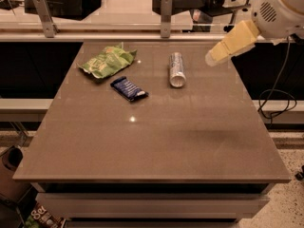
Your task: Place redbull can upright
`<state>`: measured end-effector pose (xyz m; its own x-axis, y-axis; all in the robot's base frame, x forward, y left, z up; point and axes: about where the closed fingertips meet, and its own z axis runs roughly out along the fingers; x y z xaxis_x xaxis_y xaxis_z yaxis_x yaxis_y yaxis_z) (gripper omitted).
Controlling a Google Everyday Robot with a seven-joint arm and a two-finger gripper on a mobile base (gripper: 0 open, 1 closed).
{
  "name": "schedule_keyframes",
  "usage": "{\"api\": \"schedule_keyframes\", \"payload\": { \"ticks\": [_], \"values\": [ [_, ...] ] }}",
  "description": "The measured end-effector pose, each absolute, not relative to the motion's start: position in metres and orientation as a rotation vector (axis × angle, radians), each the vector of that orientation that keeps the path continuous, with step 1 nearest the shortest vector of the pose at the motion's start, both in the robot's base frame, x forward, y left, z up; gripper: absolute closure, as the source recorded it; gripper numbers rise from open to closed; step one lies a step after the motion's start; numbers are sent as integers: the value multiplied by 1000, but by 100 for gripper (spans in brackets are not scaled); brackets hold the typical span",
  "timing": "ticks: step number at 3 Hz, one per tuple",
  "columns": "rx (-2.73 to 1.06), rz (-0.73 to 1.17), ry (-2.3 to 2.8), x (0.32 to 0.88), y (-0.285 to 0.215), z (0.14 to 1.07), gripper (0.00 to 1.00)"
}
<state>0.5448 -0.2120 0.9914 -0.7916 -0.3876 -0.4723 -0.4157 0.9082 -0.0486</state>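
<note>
- Lying on its side, the redbull can rests on the desk, toward the far edge.
- The end effector hovers just right of it, apart; whether wide or narrow cannot be told.

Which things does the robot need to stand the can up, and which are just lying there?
For the job: redbull can, lying on its side on the table; gripper, in the air right of the can, not touching it.
Just lying about: green snack bag; dark blue snack bar wrapper.
</note>
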Motion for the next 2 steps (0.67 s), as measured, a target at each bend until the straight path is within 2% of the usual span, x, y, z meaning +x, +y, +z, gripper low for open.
{"api": "schedule_keyframes", "payload": {
  "ticks": [2],
  "values": [
    [-372,121,2609,579,-185,983,0]
  ]
}}
